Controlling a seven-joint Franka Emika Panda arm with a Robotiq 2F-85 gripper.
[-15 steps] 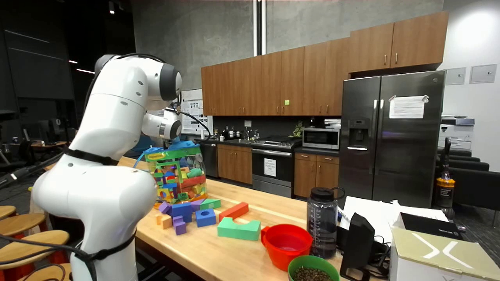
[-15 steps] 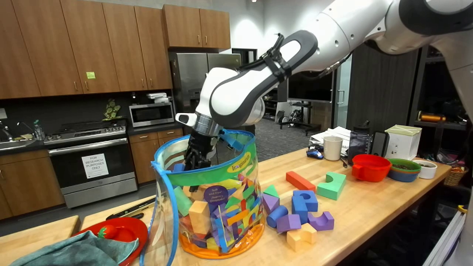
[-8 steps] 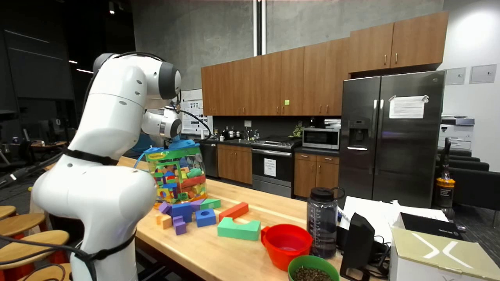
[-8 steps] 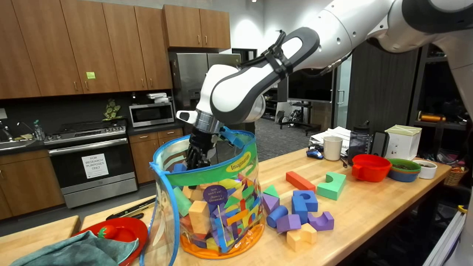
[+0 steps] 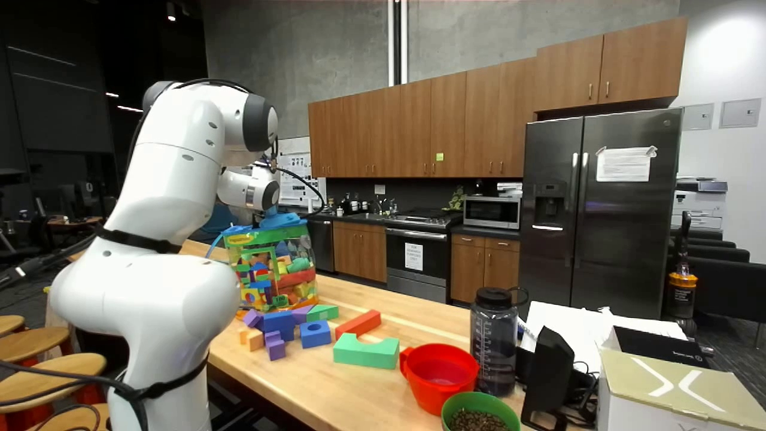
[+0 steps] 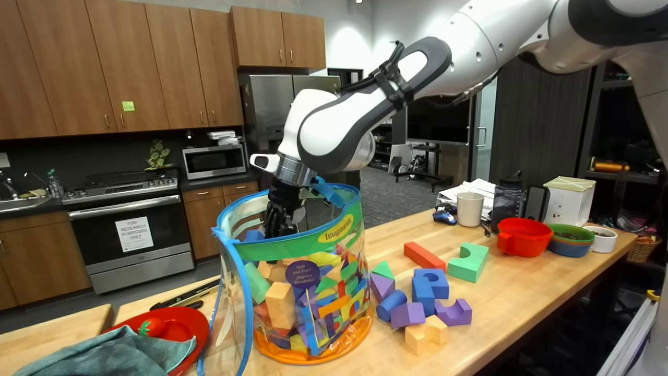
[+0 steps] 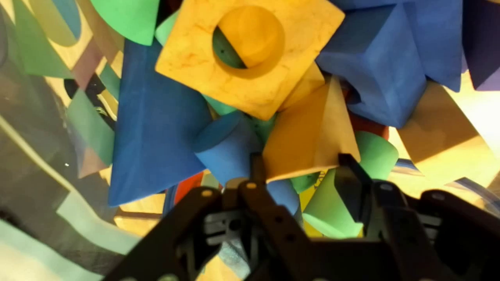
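Note:
A clear round bag with a blue rim and green band (image 6: 292,250) stands on the wooden table, full of foam blocks. It also shows in an exterior view (image 5: 263,235). My black gripper (image 6: 279,222) reaches down through its open top. In the wrist view my gripper's fingertips (image 7: 300,160) sit on either side of an orange block (image 7: 302,132) and appear shut on it. A yellow block with a round hole (image 7: 250,84), a blue cylinder (image 7: 234,144), a large blue block (image 7: 152,128) and green cylinders (image 7: 332,207) lie around it. In both exterior views the fingertips are mostly hidden.
Loose blocks, including a red bar (image 6: 424,256), a green arch block (image 6: 468,263) and a purple block (image 6: 408,315), lie beside the bag. Beyond are a red cup (image 6: 524,237), stacked bowls (image 6: 571,240) and a bottle (image 6: 507,201). A red plate (image 6: 193,326) holds a cloth (image 6: 112,357).
The arm and gripper have shifted slightly, mostly in the earlier half second. The loose blocks on the table have not moved.

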